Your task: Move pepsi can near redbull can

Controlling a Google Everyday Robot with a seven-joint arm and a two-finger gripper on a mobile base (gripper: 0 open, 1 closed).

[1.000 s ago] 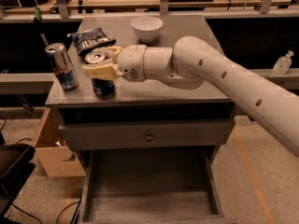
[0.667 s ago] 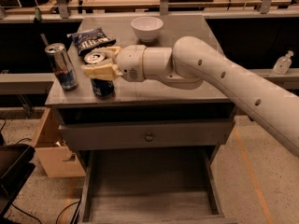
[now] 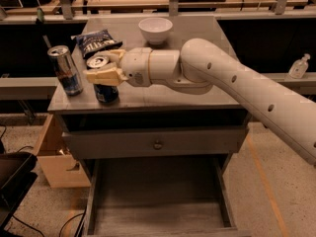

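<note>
The gripper [image 3: 98, 66] is opening around the pepsi can [image 3: 106, 93], which stands upright at the tabletop's [image 3: 197, 101] front left, just beside the redbull can [image 3: 65, 70]. Neither can's lettering is readable.

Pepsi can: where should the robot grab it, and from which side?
Around its round side wall, near the top, coming sideways from the picture's right. The pepsi can stands upright on the table, and the redbull can stands close on its left, crowding that side. The gripper is there now, jaws across the can's front and back.
</note>
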